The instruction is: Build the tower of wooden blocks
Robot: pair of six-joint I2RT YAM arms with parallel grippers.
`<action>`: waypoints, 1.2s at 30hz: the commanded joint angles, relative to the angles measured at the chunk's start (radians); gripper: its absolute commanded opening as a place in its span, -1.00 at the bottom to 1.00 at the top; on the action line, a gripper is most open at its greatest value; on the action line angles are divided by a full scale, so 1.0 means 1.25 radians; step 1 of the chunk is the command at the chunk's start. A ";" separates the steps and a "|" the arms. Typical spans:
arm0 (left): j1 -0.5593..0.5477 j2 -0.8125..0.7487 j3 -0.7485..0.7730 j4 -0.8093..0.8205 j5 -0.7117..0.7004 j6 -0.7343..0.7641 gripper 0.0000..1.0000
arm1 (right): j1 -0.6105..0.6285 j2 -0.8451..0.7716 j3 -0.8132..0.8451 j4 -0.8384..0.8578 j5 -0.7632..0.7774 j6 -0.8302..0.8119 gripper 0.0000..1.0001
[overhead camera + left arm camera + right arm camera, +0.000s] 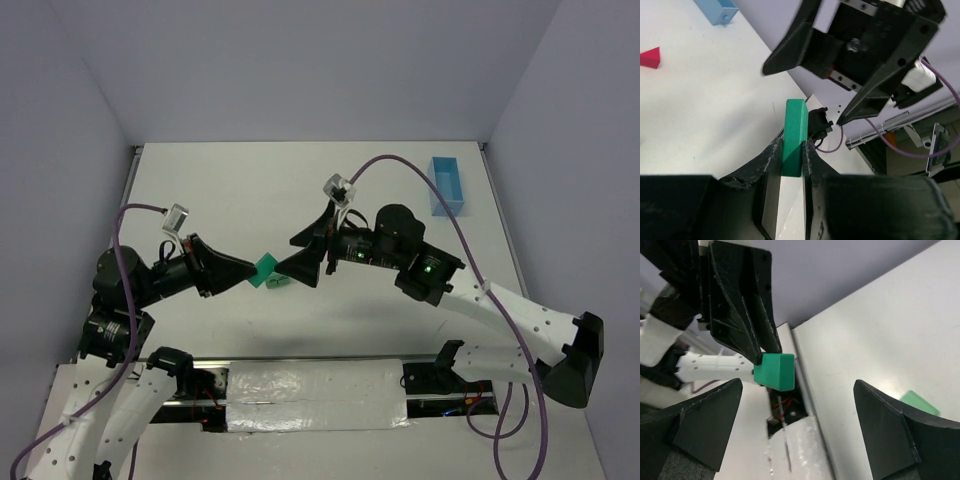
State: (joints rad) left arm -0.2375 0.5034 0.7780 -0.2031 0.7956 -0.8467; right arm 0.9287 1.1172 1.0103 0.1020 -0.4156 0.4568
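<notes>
My left gripper [253, 272] is shut on a green rectangular block [265, 267] and holds it above the table. In the left wrist view that block [795, 134] stands upright between the two pads. My right gripper [286, 256] faces it from the right, open wide, its fingers apart from the block on either side. The right wrist view shows the block [774, 371] pinched at the tips of the left fingers [747, 325], with nothing between my own open jaws. A second green block [277, 283] lies on the table below. A red triangular piece [650, 57] lies farther off.
A light blue plastic box [446, 185] stands at the back right of the white table [230, 190]. A taped strip [315, 395] runs along the near edge between the arm bases. Purple cables loop over both arms.
</notes>
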 commanded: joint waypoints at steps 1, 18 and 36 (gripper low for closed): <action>0.000 0.017 0.010 -0.020 -0.056 -0.066 -1.00 | 0.029 -0.062 -0.015 -0.026 0.175 -0.103 0.99; 0.000 0.021 0.012 -0.095 -0.148 -0.160 -1.00 | 0.272 0.133 0.220 -0.256 0.603 -0.281 0.96; 0.000 0.023 0.010 -0.104 -0.165 -0.169 -1.00 | 0.283 0.157 0.214 -0.197 0.498 -0.358 0.59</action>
State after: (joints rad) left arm -0.2375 0.5289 0.7681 -0.3660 0.5880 -1.0504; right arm 1.2732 1.2926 1.2304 -0.1802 0.2119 0.0311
